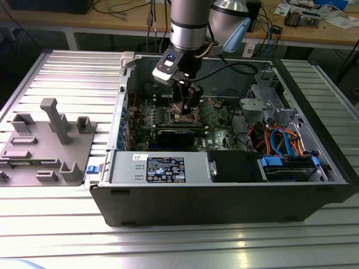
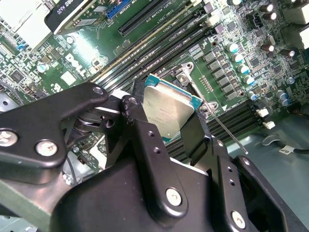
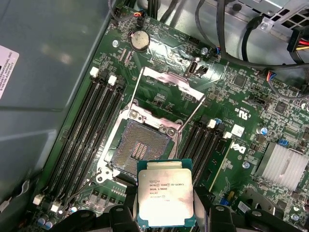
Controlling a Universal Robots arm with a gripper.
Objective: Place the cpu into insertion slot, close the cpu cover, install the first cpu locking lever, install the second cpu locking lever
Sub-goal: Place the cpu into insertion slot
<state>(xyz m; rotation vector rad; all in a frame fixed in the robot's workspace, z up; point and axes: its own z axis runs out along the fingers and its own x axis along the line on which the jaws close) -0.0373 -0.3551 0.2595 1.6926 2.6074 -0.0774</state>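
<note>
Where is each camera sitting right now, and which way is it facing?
Exterior view: off the arm, looking down into the open computer case; the arm and pincer show.
First wrist view: on the wrist, facing the insertion slot; fingertips show.
Second wrist view: on the wrist, looking along the black fingers.
Both wrist views share the gripped cpu.

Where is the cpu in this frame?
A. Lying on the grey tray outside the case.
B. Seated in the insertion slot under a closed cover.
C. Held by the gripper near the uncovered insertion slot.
C: the gripper grips the cpu, and the insertion slot lies bare.
</note>
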